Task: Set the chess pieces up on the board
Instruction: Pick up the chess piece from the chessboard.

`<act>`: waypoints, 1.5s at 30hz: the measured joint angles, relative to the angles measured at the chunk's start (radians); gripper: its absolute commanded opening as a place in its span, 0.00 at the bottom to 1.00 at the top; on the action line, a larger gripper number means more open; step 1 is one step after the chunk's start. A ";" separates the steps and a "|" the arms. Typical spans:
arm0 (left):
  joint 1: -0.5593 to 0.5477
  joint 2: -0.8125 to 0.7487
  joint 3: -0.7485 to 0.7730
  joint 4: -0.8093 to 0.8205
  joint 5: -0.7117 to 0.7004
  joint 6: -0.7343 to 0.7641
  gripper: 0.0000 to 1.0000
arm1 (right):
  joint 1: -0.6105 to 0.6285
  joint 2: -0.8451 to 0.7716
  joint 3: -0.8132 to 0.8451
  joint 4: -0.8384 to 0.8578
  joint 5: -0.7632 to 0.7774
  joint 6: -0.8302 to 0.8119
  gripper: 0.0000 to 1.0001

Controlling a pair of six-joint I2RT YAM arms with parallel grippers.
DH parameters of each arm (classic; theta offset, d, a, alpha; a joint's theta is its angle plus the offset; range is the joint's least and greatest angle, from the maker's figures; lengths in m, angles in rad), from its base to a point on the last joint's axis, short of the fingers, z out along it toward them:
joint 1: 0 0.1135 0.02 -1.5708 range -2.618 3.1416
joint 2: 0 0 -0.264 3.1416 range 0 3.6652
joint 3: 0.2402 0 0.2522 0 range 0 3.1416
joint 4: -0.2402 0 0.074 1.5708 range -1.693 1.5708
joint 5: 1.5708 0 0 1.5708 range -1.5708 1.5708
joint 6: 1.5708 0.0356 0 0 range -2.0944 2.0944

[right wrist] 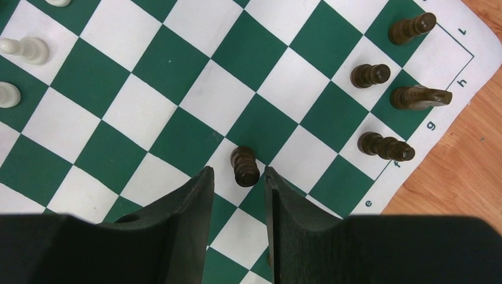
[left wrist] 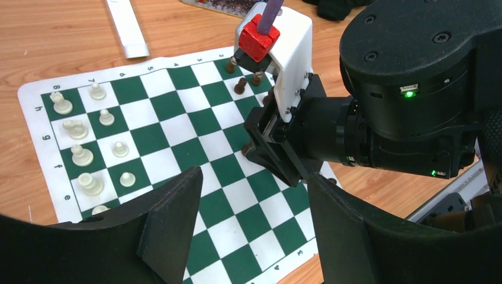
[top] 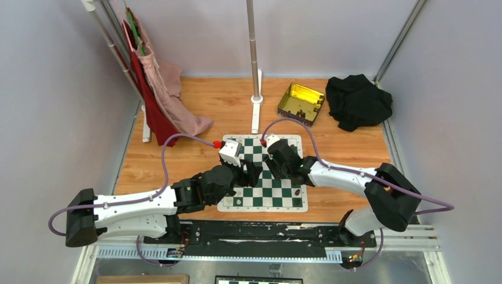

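- The wooden tabletop point(top: 225, 100) carries everything; both arms reach in from its near edge.
- The board point(top: 269, 192), a flat green-and-white mat with a white lettered border, lies at the middle of the near half. It looks thin and likely to slide if nudged.
- A gold tin point(top: 301, 103) sits open beyond the board's far right corner, well apart from both hands.
- The left hand point(left wrist: 254, 195) hovers over the board with its fingers spread and nothing between them.
- The right hand point(right wrist: 238, 173) is low over the board with its fingers apart. They flank one dark piece point(right wrist: 244, 165), and a gap shows on at least the left side, so it is not yet pinched.
- Cream pieces point(left wrist: 83, 157) stand in two rows along one edge of the board.
- Four dark pieces point(right wrist: 386, 147) occupy the opposite edge squares, by the letters f to h.
- The flanked dark piece stands alone near mid-board, on a white square beside a green one.
- These pieces are probably light, rigid and smooth, and easy to topple. The safest hold is across the narrow body below the head, fingers square to it, lifted straight up.
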 measured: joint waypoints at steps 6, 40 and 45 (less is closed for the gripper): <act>0.000 0.000 -0.002 0.000 0.000 0.000 0.71 | 0.000 0.011 0.000 0.007 -0.012 0.003 0.29; 0.000 0.000 -0.005 0.002 0.000 0.000 0.71 | 0.000 -0.004 0.000 -0.005 0.001 0.011 0.03; 0.000 0.002 -0.005 0.005 0.000 0.000 0.71 | 0.000 -0.029 0.000 -0.010 0.006 0.011 0.02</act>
